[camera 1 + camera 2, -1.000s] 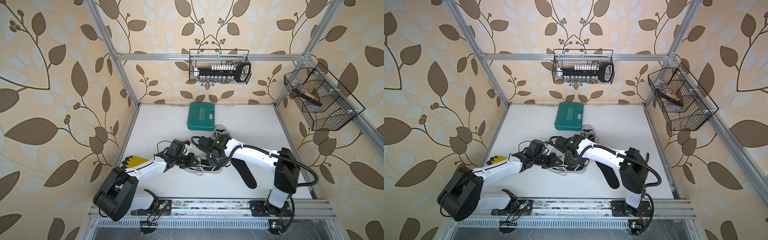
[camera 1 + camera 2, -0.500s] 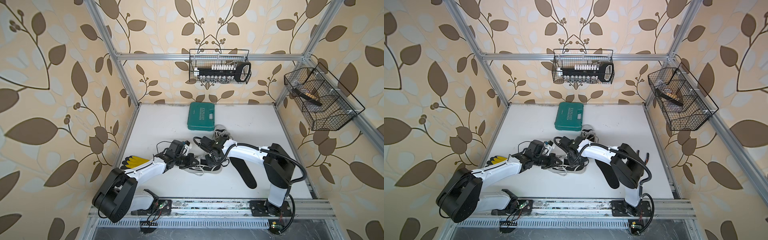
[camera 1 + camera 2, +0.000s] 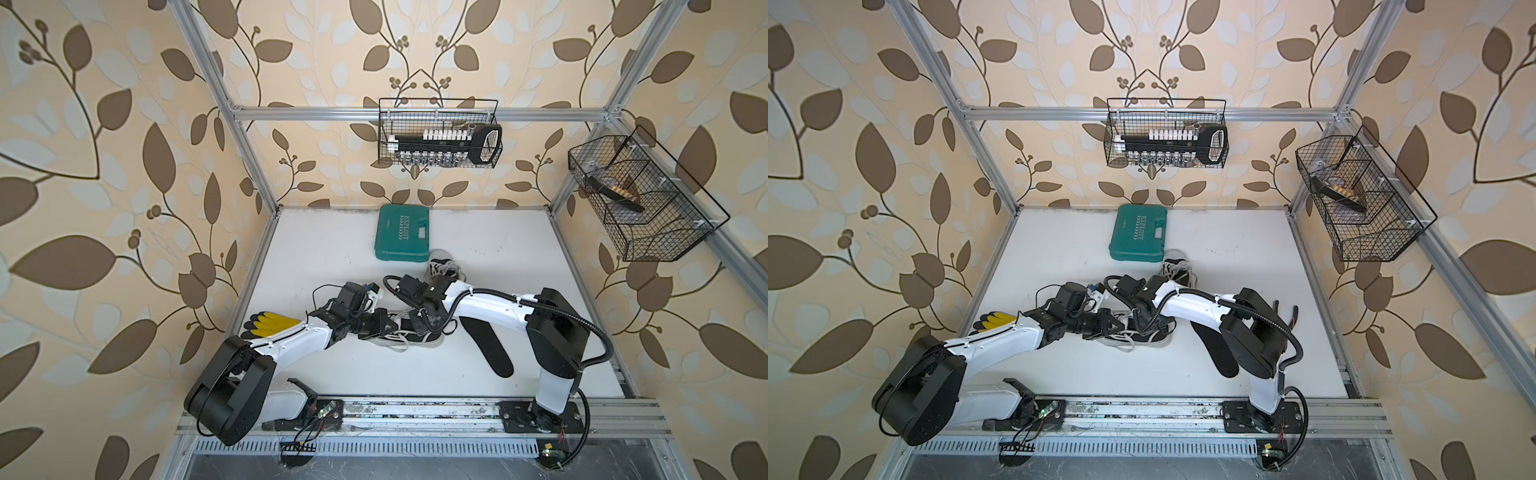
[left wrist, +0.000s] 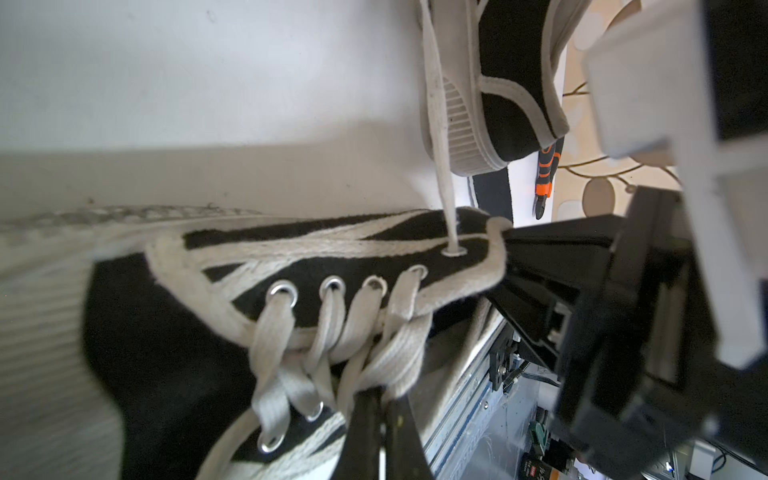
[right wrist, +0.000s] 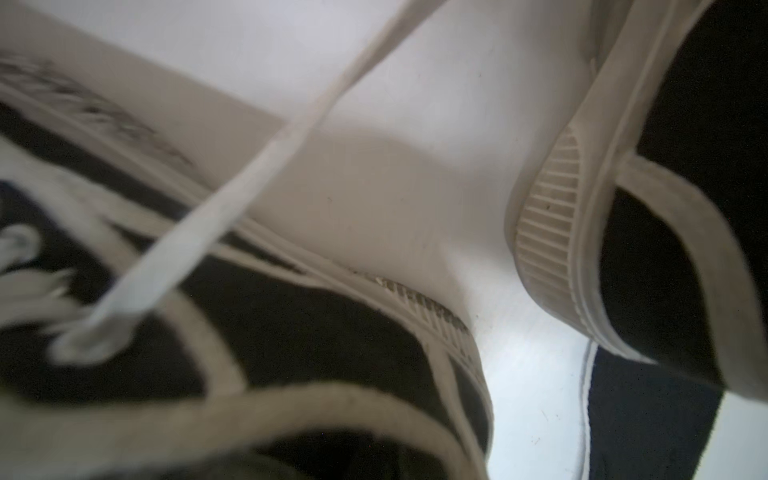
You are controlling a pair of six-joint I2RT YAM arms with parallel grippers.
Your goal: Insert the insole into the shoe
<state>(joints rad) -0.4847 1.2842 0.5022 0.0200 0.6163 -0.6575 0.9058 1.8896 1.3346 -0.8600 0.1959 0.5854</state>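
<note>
Shoe [image 3: 419,341] opening hidden under right pincer [image 3: 420,327].

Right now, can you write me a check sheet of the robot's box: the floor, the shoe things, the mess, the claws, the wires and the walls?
Surface: white table, no spills seen.
Job's things: black shoe lies mid-table; black insole lies flat on the table beside it, not inside.
Clutter: second shoe, green case, yellow-and-black glove.
Grippers: left claw shut at the shoe's laces; right claw shut at its opening; whether either holds anything cannot be told.
Cables: black hose along the right arm; thin wires at the front rail.
Surroundings: leaf-pattern walls, metal frame, back wire basket, side wire basket.
</note>
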